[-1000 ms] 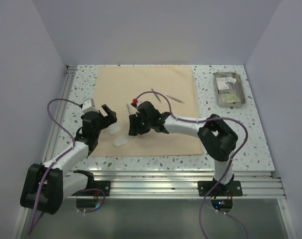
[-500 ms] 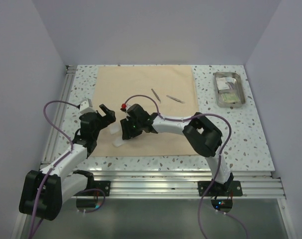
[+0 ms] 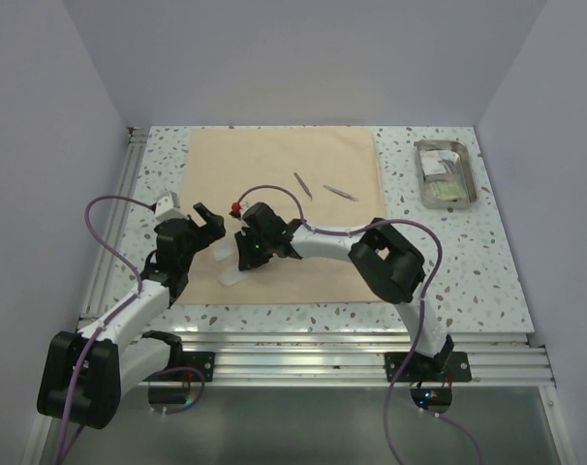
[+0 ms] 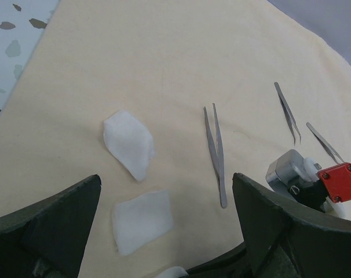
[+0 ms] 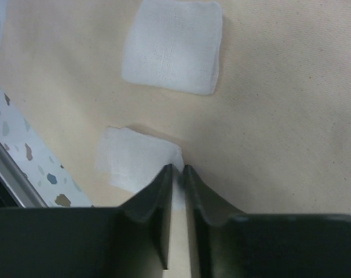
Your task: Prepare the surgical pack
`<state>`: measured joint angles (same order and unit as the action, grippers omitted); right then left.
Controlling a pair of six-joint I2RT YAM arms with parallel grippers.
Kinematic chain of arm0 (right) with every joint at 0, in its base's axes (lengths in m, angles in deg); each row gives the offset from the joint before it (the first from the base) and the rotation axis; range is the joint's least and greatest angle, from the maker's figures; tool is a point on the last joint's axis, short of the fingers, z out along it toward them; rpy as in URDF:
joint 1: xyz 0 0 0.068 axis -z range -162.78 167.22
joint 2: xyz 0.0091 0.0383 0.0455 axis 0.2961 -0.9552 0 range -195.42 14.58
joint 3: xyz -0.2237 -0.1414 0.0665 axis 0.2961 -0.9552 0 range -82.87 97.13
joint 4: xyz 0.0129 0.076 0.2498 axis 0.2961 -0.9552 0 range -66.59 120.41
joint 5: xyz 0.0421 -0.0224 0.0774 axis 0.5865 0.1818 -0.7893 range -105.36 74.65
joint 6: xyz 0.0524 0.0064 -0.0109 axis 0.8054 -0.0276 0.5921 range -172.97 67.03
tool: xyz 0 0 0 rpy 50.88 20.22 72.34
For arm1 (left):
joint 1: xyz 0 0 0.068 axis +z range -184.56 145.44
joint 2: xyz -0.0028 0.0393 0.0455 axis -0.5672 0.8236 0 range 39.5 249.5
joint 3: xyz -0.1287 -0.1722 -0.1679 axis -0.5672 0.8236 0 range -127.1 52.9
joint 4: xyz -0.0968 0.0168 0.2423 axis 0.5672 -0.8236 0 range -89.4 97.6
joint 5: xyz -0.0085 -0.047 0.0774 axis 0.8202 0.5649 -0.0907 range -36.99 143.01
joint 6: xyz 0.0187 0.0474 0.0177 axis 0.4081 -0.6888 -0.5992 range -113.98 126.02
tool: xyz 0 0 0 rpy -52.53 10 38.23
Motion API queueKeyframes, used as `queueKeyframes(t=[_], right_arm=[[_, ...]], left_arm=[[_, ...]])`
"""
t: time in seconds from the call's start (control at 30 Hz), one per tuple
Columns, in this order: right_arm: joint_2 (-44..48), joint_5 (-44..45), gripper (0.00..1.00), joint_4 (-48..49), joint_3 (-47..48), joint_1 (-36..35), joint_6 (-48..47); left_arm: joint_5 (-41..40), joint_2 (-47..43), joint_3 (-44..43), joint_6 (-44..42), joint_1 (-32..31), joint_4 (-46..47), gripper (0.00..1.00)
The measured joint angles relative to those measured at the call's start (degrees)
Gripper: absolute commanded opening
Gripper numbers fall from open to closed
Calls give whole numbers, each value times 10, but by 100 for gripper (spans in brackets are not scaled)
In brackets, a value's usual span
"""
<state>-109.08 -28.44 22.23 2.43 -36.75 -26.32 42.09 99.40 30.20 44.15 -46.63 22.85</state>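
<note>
Gauze pad (image 5: 132, 162) corner in right hand (image 5: 176, 169)

Tan, white and steel on a speckled top.
We see a plain tan cloth (image 3: 284, 194) on a white table (image 3: 468, 262) flecked grey-brown; each gauze pad (image 5: 172, 46) is white, tweezers (image 4: 215, 153) and tray (image 3: 447, 201) silver, cables (image 3: 119, 198) purple, one block (image 4: 339, 180) red.

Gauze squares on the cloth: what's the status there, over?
Left hand open, hovering. Right hand pinched shut on edge of one gauze square on tan cloth. Tweezers apart, nothing blocking.
</note>
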Motion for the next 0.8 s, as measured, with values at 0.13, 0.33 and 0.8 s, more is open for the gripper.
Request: queueKeyframes(t=[0.13, 0.33, 0.8], right_arm=[[-2, 0, 0, -5, 0, -1, 0], [51, -5, 0, 19, -66, 22, 17], [304, -12, 0, 29, -148, 405, 64]], left_arm=[[0, 0, 0, 0, 0, 0, 99], [0, 5, 0, -5, 0, 0, 99], [13, 17, 0, -14, 0, -1, 99]])
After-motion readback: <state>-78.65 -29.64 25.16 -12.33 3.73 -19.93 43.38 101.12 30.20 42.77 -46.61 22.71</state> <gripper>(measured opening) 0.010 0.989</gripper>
